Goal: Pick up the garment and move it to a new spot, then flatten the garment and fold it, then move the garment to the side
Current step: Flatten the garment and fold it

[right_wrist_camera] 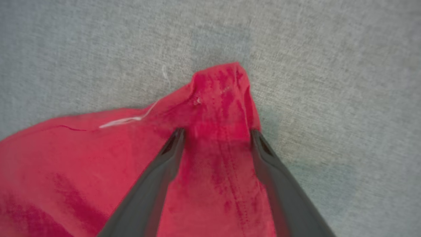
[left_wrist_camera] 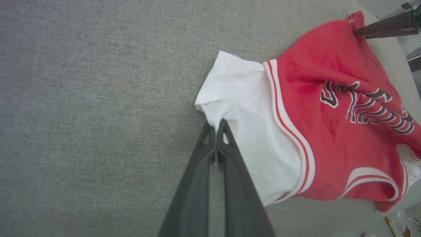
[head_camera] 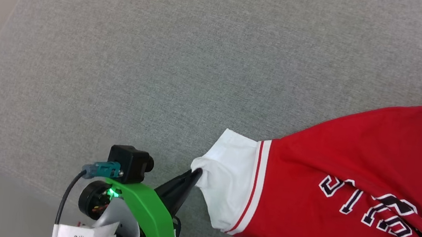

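1. Evidently light and limp, the shirt [head_camera: 360, 157] lies near-right on the surface [head_camera: 141, 49].
2. Left end effector [left_wrist_camera: 215, 126] pinches the white sleeve [left_wrist_camera: 236, 98] edge, closed.
3. Right end effector [right_wrist_camera: 217, 133] gapes wide astride a red corner [right_wrist_camera: 223, 85]; grip hems.

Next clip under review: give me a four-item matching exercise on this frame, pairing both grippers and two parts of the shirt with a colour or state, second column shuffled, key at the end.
Column 1
1. left gripper
2. right gripper
3. sleeve
4. lettering

Column 2
A. black, outlined in white
B. open, fingers either side of a red corner of the garment
C. white, beside red-and-white striped trim
D. shut on the sleeve's edge

Pairs: 1-D, 2-B, 3-C, 4-A
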